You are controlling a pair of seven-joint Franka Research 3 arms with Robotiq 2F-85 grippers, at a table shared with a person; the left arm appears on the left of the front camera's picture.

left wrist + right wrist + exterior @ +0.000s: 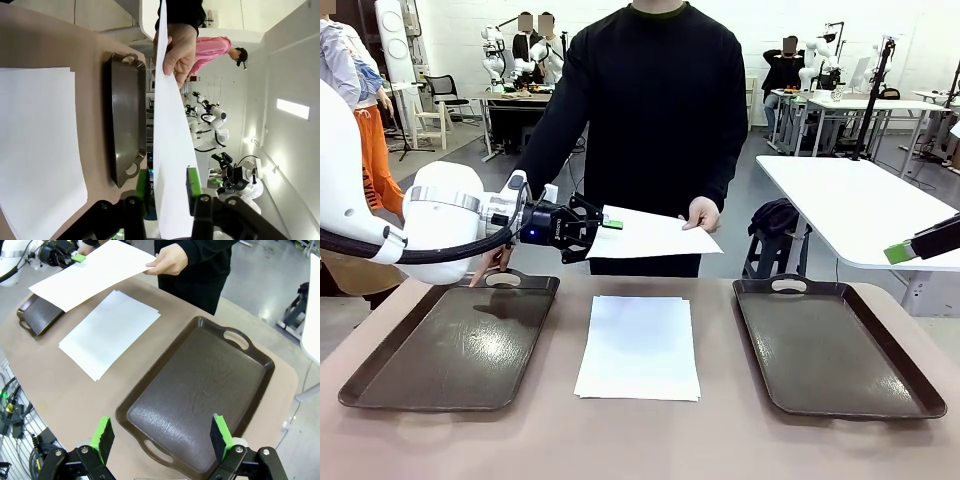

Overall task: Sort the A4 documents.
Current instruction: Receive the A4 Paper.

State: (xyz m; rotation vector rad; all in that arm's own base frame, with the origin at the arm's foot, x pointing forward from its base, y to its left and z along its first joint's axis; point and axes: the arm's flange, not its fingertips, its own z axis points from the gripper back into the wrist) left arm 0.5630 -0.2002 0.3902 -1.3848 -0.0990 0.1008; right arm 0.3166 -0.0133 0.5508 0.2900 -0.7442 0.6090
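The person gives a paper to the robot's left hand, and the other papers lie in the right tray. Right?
No. The other papers lie on the table between the left tray and the right tray, as the front view shows. The rest is right.

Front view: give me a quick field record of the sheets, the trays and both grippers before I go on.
held sheet: in the air beyond the stack, person's hand on one end, left gripper at the other
left gripper: jaws on either side of the sheet's edge; firm grip not clear
stack: white sheets lying flat between the trays
left tray: no paper in it
right tray: no paper in it
right gripper: open, above the right tray
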